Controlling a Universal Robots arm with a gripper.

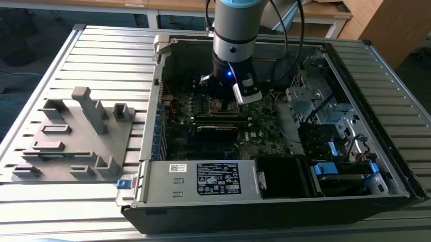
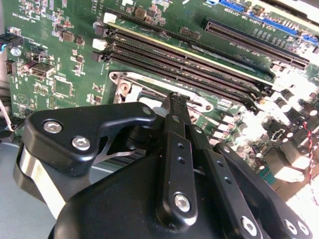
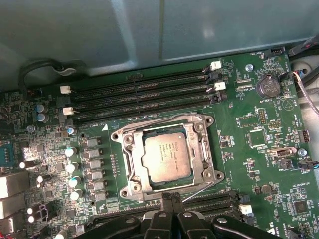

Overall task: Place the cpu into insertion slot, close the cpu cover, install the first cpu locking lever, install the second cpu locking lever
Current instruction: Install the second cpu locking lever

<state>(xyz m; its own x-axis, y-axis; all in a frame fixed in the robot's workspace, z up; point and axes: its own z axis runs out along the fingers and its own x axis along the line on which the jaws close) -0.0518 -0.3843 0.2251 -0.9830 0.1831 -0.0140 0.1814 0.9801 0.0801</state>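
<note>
In the first wrist view the cpu (image 3: 164, 158) lies flat in the insertion slot (image 3: 121, 136), silver top up. The cpu cover (image 3: 202, 149) rests down over it, framing the chip through its window. A thin wire locking lever (image 3: 202, 189) runs slanted along the socket's edge, close to my gripper (image 3: 172, 198). The two black fingertips (image 3: 166, 199) are pressed together at that edge. The second wrist view shows the same shut gripper (image 2: 174, 99) over the silver socket frame (image 2: 130, 82). In the exterior view the gripper (image 1: 226, 97) hangs low over the socket (image 1: 221, 106).
Long black memory slots (image 3: 144, 94) flank the socket on both sides. The open computer case has a drive cage (image 1: 306, 96) on the exterior view's right and a power supply (image 1: 215, 177) at the front. A grey fixture (image 1: 77, 136) stands on the slatted table at the left.
</note>
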